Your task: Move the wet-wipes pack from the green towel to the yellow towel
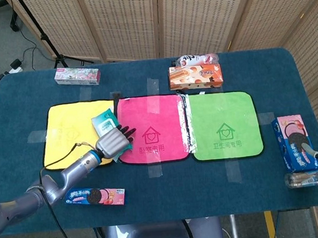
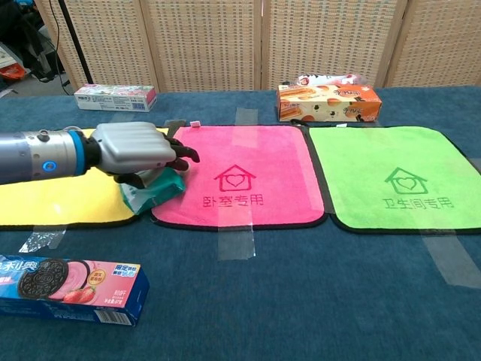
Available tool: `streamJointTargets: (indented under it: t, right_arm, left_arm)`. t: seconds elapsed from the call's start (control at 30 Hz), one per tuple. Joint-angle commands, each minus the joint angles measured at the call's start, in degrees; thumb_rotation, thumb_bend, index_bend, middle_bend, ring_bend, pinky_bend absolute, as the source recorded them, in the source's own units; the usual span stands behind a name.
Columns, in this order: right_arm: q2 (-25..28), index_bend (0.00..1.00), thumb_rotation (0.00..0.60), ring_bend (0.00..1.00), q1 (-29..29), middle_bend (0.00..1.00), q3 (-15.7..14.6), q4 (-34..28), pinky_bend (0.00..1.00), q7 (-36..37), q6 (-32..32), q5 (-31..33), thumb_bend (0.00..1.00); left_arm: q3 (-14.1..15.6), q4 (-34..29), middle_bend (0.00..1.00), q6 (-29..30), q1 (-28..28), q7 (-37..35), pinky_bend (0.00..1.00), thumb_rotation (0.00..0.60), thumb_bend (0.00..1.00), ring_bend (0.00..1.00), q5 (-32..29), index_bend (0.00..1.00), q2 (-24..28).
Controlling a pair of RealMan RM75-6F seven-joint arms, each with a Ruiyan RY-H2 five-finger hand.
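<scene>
Bright, even daylight-like lighting in both views, with no strong direction evident. Soft, short shadows only, tucked under the left robot hand (image 2: 139,153) and along the boxes on the table (image 1: 28,109). Mild sheen on the strip of tape (image 1: 185,122) between the towels in the head view, and a dull highlight on the arm's grey shell. Sharp focus throughout, no motion blur. Slight wide-angle bowing of the table edges in the head view.

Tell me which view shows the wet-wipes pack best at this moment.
The head view: from above, most of the wet-wipes pack shows past the left hand, over the yellow towel at its right edge. In the chest view the hand covers it, leaving only a green corner.
</scene>
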Motion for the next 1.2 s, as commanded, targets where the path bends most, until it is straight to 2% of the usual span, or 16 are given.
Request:
streamJointTargets:
  t: [0.03,0.3,0.77,0.87,0.9,0.97,1.03,1.1,1.13,1.2]
  right_arm:
    - [0.0,0.0,0.6,0.0,0.0,0.0,0.0,-0.2,0.0,-0.2,0.1,-0.1,0.0]
    - [0.0,0.0,0.6,0.0,-0.1,0.0,-0.2,-0.5,0.0,-1.1,0.2,-0.6,0.0]
    - [0.3,0.0,0.6,0.0,-0.1,0.0,-0.7,-1.9,0.0,-2.2,1.1,-2.1,0.0]
    - [0.4,0.0,0.6,0.0,-0.3,0.0,-0.8,-2.4,0.0,-2.4,1.5,-2.5,0.0]
    - [0.5,0.0,0.6,0.0,-0.3,0.0,-0.9,-2.6,0.0,-2.4,1.6,-2.7,0.0]
    - [0.6,0.0,0.6,0.0,-0.4,0.0,-0.9,-2.8,0.0,-2.4,1.8,-2.9,0.0]
    - [0.7,0.0,0.6,0.0,-0.5,0.0,-1.0,-3.1,0.0,-2.5,2.0,-3.1,0.0]
    - [0.8,0.0,0.6,0.0,-0.5,0.0,-1.1,-3.3,0.0,-2.4,2.1,-3.2,0.0]
    - [0.9,0.0,0.6,0.0,-0.5,0.0,-1.1,-3.4,0.0,-2.4,2.2,-3.3,0.0]
    - [1.0,0.0,0.6,0.0,-0.6,0.0,-1.3,-3.6,0.0,-2.4,2.4,-3.7,0.0]
  left_arm:
    - [3.2,4.6,0.16,3.5,2.5,-5.3,0.31,0.6,1.0,0.18,3.9,0.37,0.7]
    - [6.1,11.3,0.16,6.0,6.1,-9.5,0.31,0.6,1.0,0.18,6.5,0.37,0.9]
    - [7.9,22.0,0.16,11.6,13.4,-18.6,0.31,0.6,1.0,0.18,7.4,0.37,2.1]
    - [7.4,23.5,0.11,13.4,14.2,-20.2,0.22,0.6,1.0,0.14,7.5,0.33,2.2]
    - [6.9,23.8,0.06,15.1,14.6,-21.3,0.14,0.6,0.99,0.09,7.5,0.28,2.4]
    - [6.1,23.6,0.01,18.0,15.1,-23.9,0.04,0.6,0.79,0.02,7.4,0.17,2.9]
    - [4.9,23.0,0.0,22.1,15.7,-27.2,0.0,0.6,0.34,0.0,7.2,0.04,3.7]
    - [2.9,21.8,0.0,26.6,16.6,-30.1,0.0,0.6,0.09,0.0,6.3,0.0,4.5]
    - [1.5,20.4,0.0,29.3,17.2,-32.0,0.0,0.6,0.02,0.0,5.6,0.0,5.1]
    - [-1.2,16.1,0.0,34.4,18.5,-35.4,0.0,0.6,0.0,0.0,4.0,0.0,7.0]
